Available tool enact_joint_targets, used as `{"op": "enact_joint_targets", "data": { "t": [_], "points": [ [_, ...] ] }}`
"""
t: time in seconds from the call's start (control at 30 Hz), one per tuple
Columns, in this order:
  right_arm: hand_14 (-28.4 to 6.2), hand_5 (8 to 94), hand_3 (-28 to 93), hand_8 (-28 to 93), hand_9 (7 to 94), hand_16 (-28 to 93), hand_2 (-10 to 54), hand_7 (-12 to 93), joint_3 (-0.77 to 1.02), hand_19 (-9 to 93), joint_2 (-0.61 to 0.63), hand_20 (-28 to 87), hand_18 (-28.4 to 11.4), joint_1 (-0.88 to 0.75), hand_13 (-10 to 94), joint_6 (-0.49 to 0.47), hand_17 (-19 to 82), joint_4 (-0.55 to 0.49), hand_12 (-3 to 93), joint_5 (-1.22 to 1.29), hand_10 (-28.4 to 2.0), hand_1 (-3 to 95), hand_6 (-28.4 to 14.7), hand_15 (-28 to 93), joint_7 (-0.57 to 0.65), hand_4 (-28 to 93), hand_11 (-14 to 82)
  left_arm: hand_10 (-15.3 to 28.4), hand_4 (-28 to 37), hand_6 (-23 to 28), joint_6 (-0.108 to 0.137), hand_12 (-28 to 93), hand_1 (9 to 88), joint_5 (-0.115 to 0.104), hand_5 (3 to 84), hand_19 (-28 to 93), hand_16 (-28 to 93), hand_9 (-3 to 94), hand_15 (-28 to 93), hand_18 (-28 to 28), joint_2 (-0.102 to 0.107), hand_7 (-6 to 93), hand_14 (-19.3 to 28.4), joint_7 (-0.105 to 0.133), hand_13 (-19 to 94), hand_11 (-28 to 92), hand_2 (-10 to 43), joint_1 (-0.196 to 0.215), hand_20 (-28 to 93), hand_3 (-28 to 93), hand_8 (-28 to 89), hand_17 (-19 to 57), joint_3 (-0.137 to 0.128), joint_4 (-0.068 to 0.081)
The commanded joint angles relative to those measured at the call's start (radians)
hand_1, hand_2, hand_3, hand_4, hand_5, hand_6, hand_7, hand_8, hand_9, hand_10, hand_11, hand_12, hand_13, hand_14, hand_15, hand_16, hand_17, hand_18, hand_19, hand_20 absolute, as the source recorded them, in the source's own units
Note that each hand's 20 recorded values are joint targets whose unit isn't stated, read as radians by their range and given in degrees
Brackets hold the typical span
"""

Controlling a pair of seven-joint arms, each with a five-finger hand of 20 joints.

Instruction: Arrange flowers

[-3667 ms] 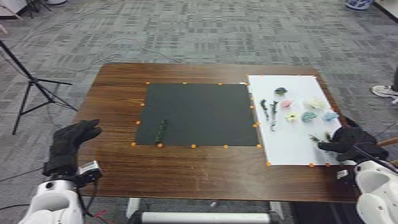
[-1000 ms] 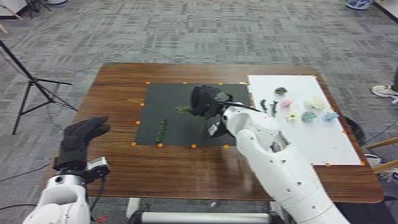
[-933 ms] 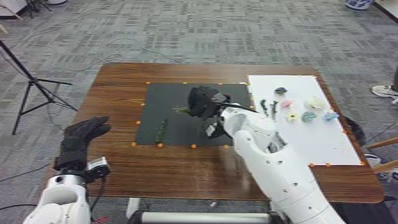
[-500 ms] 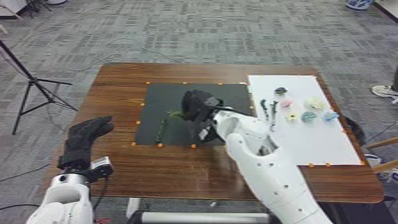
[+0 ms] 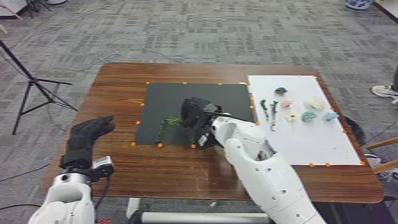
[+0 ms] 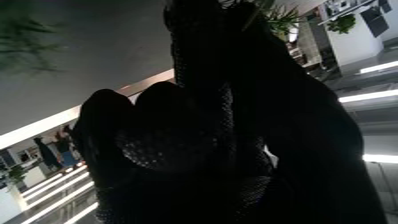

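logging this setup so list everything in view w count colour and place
green stem: one, green, black mat's near left
green sprig: one, green, at the right robot hand, over the black mat
dark flower: one, dark, white sheet's far part
twigs: two, dark, white sheet's left side
pink flower: one, pink, beside the twigs
yellow flower: one, yellow, nearer than the pink
cream flower: one, cream, right of the pink
blue flowers: two, pale blue, right of the yellow
black mat: one, black, on the table
white sheet: one, white, right of the mat
table: one, brown, centre
tripod: one, black, left
right robot hand: one, black, over the mat
left robot hand: one, black, table's left
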Motion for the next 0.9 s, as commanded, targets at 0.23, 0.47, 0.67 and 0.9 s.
{"op": "enact_joint_targets", "data": {
  "t": [0.23,0.47,0.67,0.9],
  "points": [
    [-0.8,67.5,66,16,89.1,39,-9.5,33,0.009,93,0.023,60,-16.4,0.013,88,-0.073,56,-0.032,40.7,-0.011,-7.2,52.7,1.3,61,-0.043,-16,6.8,16.4,-19.7,7.6,-0.011,13,31.9,-0.002,56.6,9,-6,52.3,28,11.0,-0.011,12.9,17.9,-0.003,42,31,11.6,0.001,17,65,-5,10.4,0.003,0.001],
    [-1.2,66.0,66,16,85.9,38,-9.5,31,0.012,93,0.020,60,-16.6,0.011,87,-0.078,56,-0.038,38.6,-0.006,-7.9,50.4,0.8,62,-0.039,-16,7.5,16.2,-19.3,7.3,-0.016,13,32.0,-0.001,56.3,9,-6,52.2,28,11.0,-0.013,13.3,17.9,0.001,42,31,11.1,0.004,17,65,-5,10.4,-0.001,0.001],
    [-1.6,65.4,65,16,81.8,38,-9.5,29,0.014,93,0.024,59,-16.8,0.014,86,-0.054,55,-0.038,33.2,0.005,-8.9,49.5,0.2,62,-0.022,-16,10.4,16.2,-19.3,6.9,-0.016,13,32.1,-0.003,56.4,9,-6,52.5,27,11.1,-0.010,13.9,17.8,0.002,42,31,10.8,0.000,17,65,-6,10.3,0.003,0.002],
    [-1.9,62.7,67,13,73.3,37,-9.5,26,0.024,93,0.045,59,-16.9,0.009,86,-0.004,55,-0.078,19.8,0.079,-10.7,46.2,-0.3,59,0.020,-16,15.3,15.8,-20.1,6.5,-0.016,13,32.1,-0.001,56.9,9,-5,54.0,28,11.1,-0.009,14.5,18.1,-0.002,43,30,10.8,-0.006,17,65,-6,10.3,0.010,0.002]
  ]
}}
